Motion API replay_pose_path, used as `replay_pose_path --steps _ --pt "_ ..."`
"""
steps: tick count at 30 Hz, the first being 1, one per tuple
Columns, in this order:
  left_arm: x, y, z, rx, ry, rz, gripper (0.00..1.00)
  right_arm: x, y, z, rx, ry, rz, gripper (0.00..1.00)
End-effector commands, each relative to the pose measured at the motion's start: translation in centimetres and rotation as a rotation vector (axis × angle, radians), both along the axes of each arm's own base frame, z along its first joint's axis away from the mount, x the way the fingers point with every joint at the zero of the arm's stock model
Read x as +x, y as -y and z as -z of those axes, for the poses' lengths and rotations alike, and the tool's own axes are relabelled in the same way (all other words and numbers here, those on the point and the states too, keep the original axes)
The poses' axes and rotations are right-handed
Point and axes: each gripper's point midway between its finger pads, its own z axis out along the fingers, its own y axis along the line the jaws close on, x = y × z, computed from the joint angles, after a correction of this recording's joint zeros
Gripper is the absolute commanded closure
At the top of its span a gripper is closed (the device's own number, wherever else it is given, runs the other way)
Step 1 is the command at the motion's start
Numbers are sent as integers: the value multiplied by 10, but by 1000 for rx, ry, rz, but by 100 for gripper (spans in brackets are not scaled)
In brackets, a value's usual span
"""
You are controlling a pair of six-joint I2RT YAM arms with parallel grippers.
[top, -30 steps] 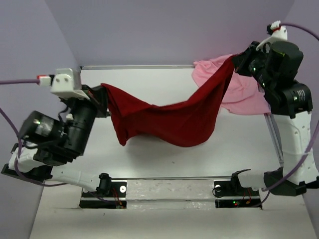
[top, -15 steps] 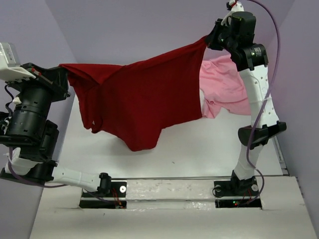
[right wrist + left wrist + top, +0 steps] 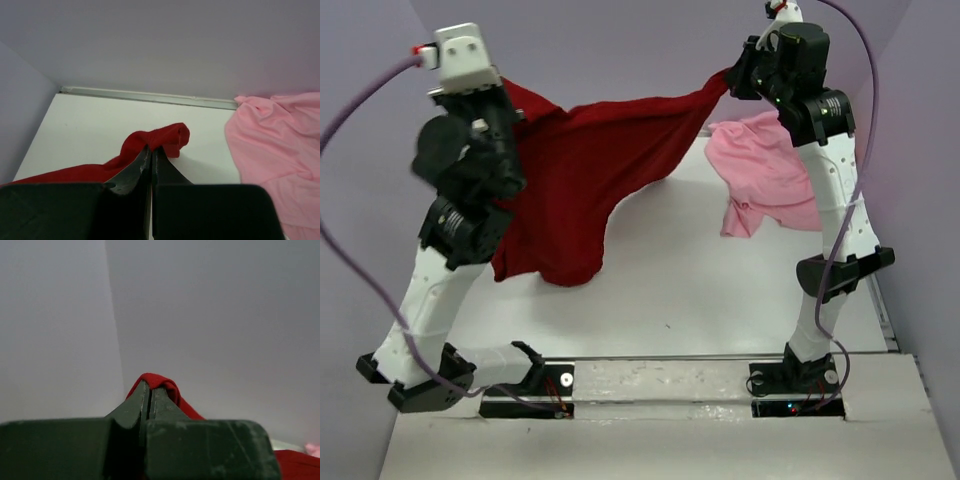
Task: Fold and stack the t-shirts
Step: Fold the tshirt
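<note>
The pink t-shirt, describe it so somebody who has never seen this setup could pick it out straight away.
Start at the white table and look to its far right corner, beside the right arm. The pink t-shirt lies crumpled there on the surface. Unlike the dark red t-shirt, strung in the air between the left gripper and right gripper, it is pale and held by nothing.

I can read no text, label, brand, number or sign on my screens. Nothing is legible in the overhead view or in either wrist view.
</note>
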Motion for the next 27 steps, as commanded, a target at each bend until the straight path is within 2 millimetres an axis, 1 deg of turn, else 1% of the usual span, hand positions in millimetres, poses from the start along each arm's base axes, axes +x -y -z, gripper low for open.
replay_pose_path --steps 1,2,3,4,5,6,7,8,9,10,12,13,14,16,17,18,20,21,22,23,24,25,26,27 --pt "90 64 95 -14 -214 265 100 1 10 -15 -24 62 41 100" --pt "103 63 97 -28 -218 273 100 2 14 -14 -30 62 60 100" --pt "133 58 119 -64 -282 279 100 3 21 -17 -38 70 97 100" --pt "138 51 106 -83 -260 279 100 3 25 -17 -51 73 113 100" --pt "150 50 113 -89 -283 276 100 1 29 -19 -58 79 132 100" --pt "153 47 110 -96 -273 276 100 -2 31 -22 -60 87 135 100" --pt "156 38 103 -103 -255 266 100 -7 34 -29 -62 106 140 100" --pt "158 36 100 -105 -250 265 100 -6 36 -29 -65 106 149 100" --pt "159 34 98 -108 -250 264 100 -9 41 -37 -56 125 154 100" --pt "158 33 87 -120 -228 268 100 -11 40 -42 -46 134 152 100" --pt "156 34 77 -117 -208 277 100 -12 42 -52 -35 161 158 100" --pt "151 32 65 -125 -178 279 100 -11 43 -52 -37 163 167 100" --pt "151 29 63 -125 -172 265 100 -10 44 -51 -42 161 169 100" --pt "152 23 65 -127 -180 237 100 -9 44 -47 -46 152 173 100" --pt "154 22 71 -127 -202 228 100 -9 43 -46 -44 150 167 100" --pt "156 21 78 -125 -220 216 100 -11 43 -49 -43 156 163 100" --pt "156 18 83 -121 -236 200 100 -17 45 -58 -36 181 164 100" --pt "149 13 77 -117 -225 182 100 -22 47 -66 -30 200 169 100" --pt "141 10 66 -117 -199 179 100 -26 48 -72 -25 217 165 100" --pt "131 5 55 -121 -171 160 100 -38 51 -86 -12 248 162 100" --pt "109 5 32 -114 -111 165 100 -44 52 -91 -8 260 157 100" --pt "98 6 23 -108 -91 164 100 -55 55 -102 2 285 155 100" --pt "87 7 17 -91 -78 152 100 -62 53 -107 4 295 149 100" --pt "72 0 11 -98 -65 96 100 -68 54 -111 4 307 156 100"
